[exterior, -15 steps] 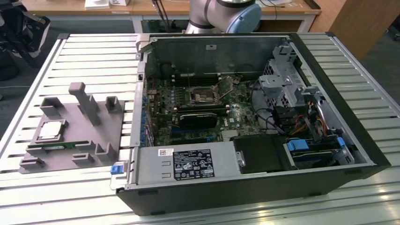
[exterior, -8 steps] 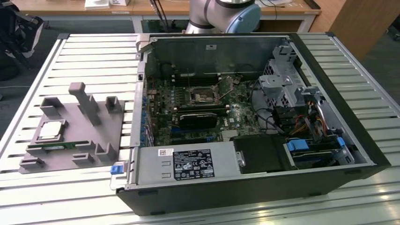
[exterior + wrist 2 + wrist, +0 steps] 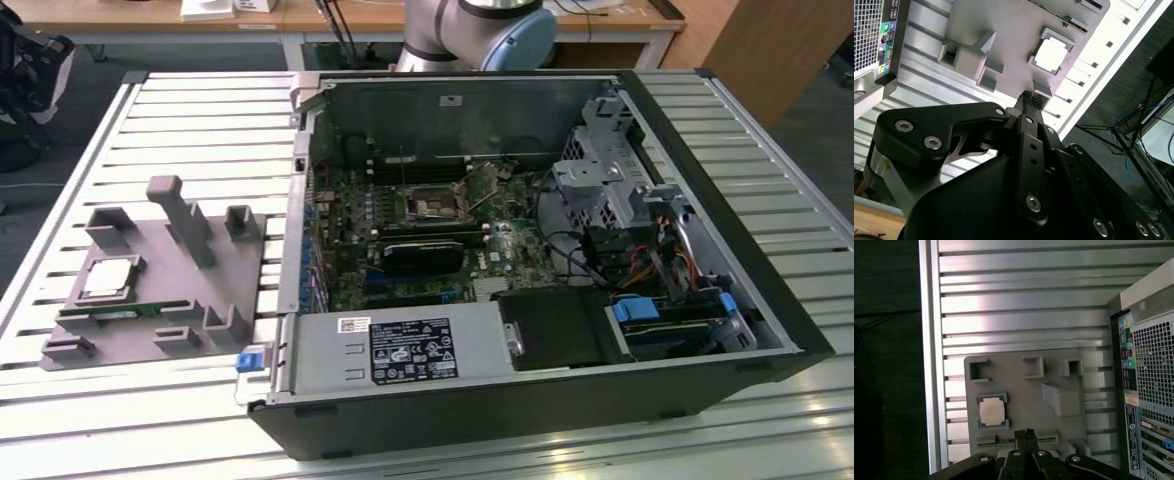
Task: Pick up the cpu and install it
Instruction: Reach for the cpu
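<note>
The cpu (image 3: 110, 277) is a flat square chip, silver-grey with a green rim. It lies in a grey holder (image 3: 247, 275) on the exterior view's left of the case (image 3: 534, 420). In both wrist views the gripper (image 3: 1024, 433) hangs above the holder, fingers closed together and empty.

Cut off at exterior view's upper edge: arm (image 3: 478, 35). Partly hidden behind gripper (image 3: 1025, 433) in first wrist view: memory stick (image 3: 991, 441). Cropped at its edge: case (image 3: 1149, 365).

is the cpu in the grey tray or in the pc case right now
In the tray. The cpu lies flat in a recess of the grey tray, outside the computer case.
</note>
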You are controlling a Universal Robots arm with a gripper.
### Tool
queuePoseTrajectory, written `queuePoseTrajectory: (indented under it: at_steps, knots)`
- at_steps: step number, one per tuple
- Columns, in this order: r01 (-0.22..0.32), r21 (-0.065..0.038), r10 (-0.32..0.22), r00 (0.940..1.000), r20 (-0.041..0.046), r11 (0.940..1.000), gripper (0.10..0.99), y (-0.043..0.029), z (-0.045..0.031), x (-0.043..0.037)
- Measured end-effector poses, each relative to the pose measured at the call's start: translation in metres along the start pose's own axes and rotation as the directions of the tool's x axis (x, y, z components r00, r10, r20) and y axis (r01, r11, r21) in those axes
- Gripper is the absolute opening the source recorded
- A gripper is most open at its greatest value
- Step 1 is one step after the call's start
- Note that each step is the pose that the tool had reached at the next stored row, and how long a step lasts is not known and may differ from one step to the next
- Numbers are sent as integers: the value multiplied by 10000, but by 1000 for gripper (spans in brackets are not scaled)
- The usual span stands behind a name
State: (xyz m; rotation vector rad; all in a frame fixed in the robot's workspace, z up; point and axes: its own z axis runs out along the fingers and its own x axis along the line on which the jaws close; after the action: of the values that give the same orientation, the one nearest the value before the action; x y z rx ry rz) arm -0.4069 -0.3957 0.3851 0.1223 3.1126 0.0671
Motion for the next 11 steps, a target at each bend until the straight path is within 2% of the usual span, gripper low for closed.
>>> queuePoseTrajectory:
  at_steps: [4, 11]
  knots:
    - [1, -1, -1, 10000, 0, 10000, 106, -6, -1, 68]
    - [0, -1, 0, 10000, 1, 10000, 106, -19, -3, 235]
